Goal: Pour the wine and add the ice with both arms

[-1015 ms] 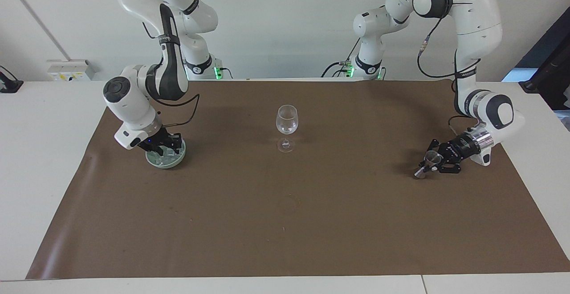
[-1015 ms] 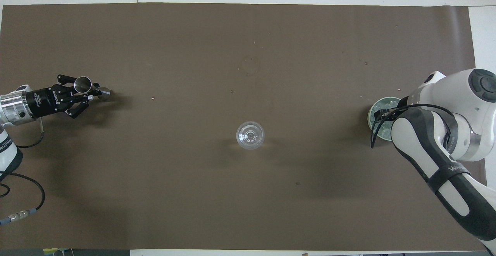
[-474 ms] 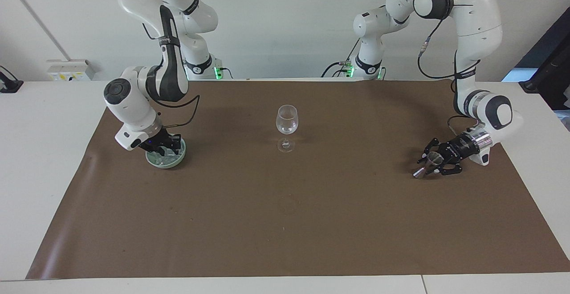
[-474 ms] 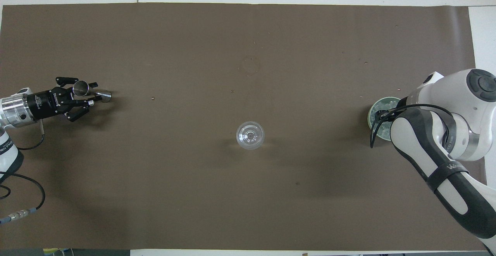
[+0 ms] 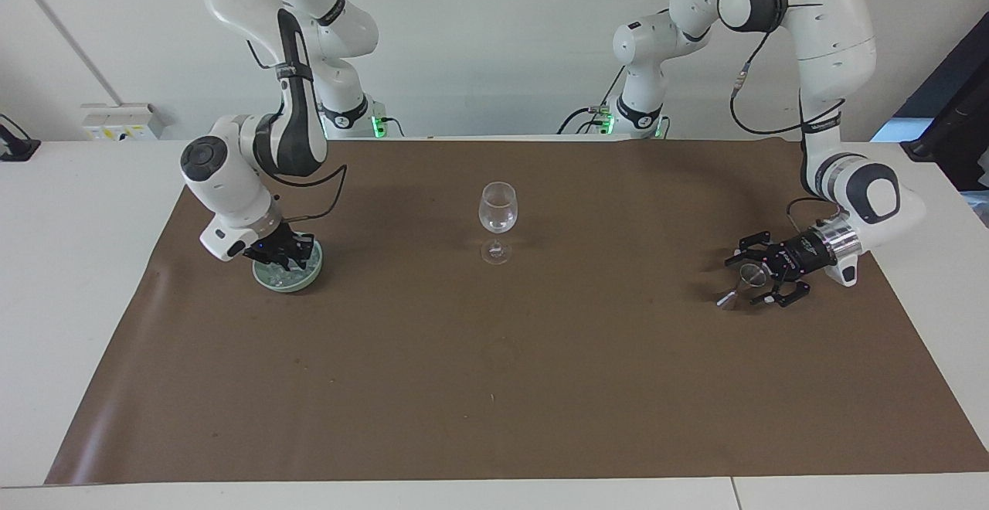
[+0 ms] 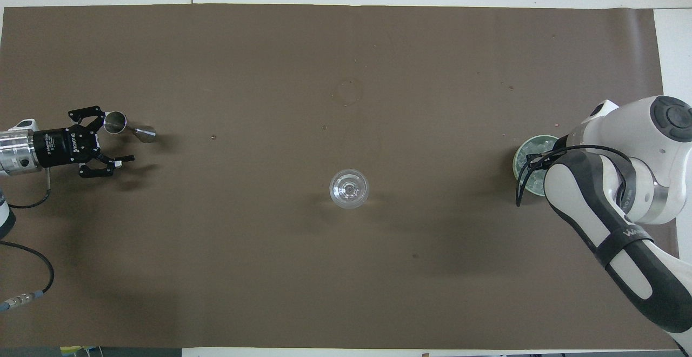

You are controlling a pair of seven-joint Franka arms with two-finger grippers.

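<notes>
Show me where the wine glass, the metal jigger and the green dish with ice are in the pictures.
wine glass (image 5: pixel 497 209), facing view, on the bowl.
metal jigger (image 6: pixel 114 122), overhead view, on the cup's open mouth.
green dish (image 5: pixel 308 277), facing view, on the rim toward the glass.

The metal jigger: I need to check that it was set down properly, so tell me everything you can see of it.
The metal jigger is a small shiny steel double cone. One open cup faces upward; the other end rests on the brown mat at the left arm's end of the table. It leans. The left gripper stands open around it; whether a finger touches the cup is unclear.
</notes>
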